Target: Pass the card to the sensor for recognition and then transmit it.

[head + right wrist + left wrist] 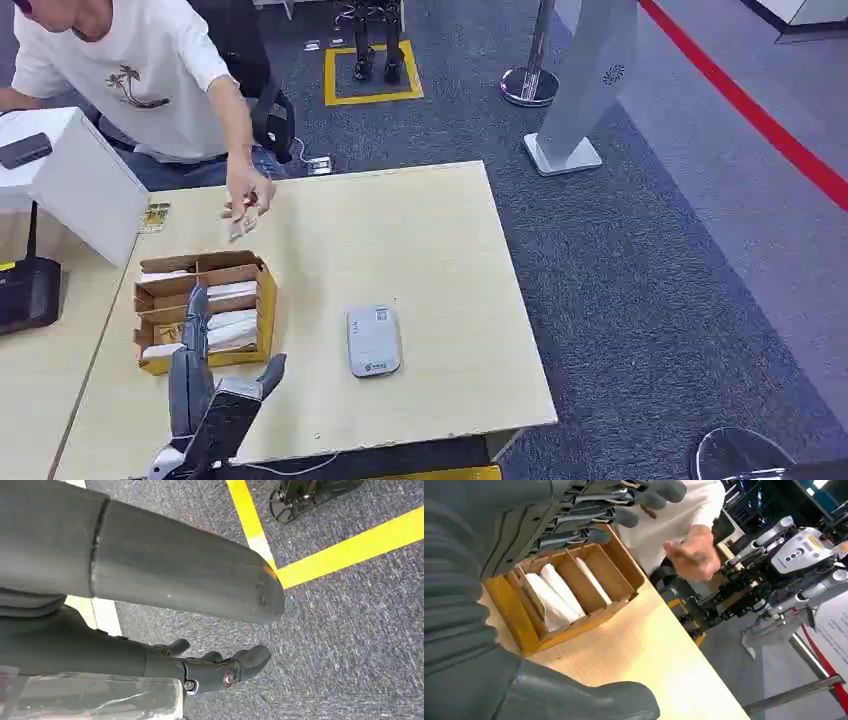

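The left hand hovers empty, fingers apart, over the cardboard card box beside the grey sensor. The right hand hangs over carpet, fingers loosely apart, holding nothing. A person's hand holds a card above the table

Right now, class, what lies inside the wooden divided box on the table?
The wooden divided box holds white cards leaning in several compartments. The left hand hovers over it, its fingers covering part of the middle.

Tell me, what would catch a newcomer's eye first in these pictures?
Probably the robot's grey left hand, fingers spread, rising over the near edge of the pale wooden table toward a brown cardboard box of white cards. Beyond the box, a person in a white shirt reaches a hand down to the table, and a small grey sensor pad lies right of the box.
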Available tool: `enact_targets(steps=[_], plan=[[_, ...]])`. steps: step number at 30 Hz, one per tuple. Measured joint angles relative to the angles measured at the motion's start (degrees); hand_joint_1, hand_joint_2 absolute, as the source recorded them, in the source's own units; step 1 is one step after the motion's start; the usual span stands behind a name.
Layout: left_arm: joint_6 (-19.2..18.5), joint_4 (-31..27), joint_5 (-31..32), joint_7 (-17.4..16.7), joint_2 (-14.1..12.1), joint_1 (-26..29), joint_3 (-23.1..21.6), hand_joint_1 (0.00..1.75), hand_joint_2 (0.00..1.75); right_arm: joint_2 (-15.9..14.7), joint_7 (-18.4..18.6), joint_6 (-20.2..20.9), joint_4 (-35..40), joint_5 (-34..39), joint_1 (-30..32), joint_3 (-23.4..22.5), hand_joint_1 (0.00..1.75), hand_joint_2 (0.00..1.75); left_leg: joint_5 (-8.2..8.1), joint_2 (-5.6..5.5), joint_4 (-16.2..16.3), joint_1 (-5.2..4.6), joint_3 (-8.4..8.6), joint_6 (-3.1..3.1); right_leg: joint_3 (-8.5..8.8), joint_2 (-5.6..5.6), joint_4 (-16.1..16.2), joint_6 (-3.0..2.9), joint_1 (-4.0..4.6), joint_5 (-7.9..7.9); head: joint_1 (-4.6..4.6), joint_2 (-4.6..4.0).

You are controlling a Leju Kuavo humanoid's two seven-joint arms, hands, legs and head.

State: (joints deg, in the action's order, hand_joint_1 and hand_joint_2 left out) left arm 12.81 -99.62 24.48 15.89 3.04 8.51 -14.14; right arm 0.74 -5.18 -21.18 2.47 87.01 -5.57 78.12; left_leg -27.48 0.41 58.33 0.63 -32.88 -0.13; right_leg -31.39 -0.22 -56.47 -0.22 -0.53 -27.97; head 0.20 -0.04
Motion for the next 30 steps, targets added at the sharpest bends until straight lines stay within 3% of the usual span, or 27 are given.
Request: enact_targets(steps=[13,18,24,28,30], plan=[[-0.02,0.00,0.43,0.00,-0.09,0.01,0.04,0.00,1.75,0.00,0.00,0.04,0.17,0.00,0.00,0.00,0.00,1.75,0.00,0.00,0.00,0.00,0.00,0.00,0.00,0.00,0.00,0.00,0.00,0.00,0.00,0.00],[-0.20,0.00,7.77,-4.71,-1.79,-0.86,0.24,0.00,1.75,0.00,0.04,0.09,0.24,0.00,0.00,0.00,0.00,1.75,0.01,0.00,0.00,0.02,0.00,-0.01,0.00,0.00,0.00,0.00,0.00,0.00,0.00,0.00],[-1.88,0.04,26.52,-15.89,-8.00,-4.57,2.01,0.00,1.75,0.00,0.96,0.28,0.24,0.00,0.01,0.13,0.00,1.75,0.08,-0.01,-0.01,0.06,0.02,-0.11,-0.01,0.00,-0.05,-0.02,0.01,0.01,0.00,0.00],[-7.01,0.39,36.16,-22.07,-14.09,-8.62,2.80,0.00,1.75,0.00,1.57,0.52,0.24,0.00,0.01,1.03,0.00,1.75,0.14,-0.05,-0.01,0.12,0.02,-0.15,-0.03,-0.02,-0.09,-0.04,0.12,0.02,0.02,0.00],[-8.97,0.94,39.33,-23.56,-17.38,-11.37,2.80,0.00,1.75,0.00,1.68,0.79,0.24,0.00,-0.02,1.20,0.00,1.75,0.16,-0.04,-0.01,0.13,0.01,-0.19,-0.02,-0.01,-0.09,-0.05,0.14,0.03,-0.02,0.00]])
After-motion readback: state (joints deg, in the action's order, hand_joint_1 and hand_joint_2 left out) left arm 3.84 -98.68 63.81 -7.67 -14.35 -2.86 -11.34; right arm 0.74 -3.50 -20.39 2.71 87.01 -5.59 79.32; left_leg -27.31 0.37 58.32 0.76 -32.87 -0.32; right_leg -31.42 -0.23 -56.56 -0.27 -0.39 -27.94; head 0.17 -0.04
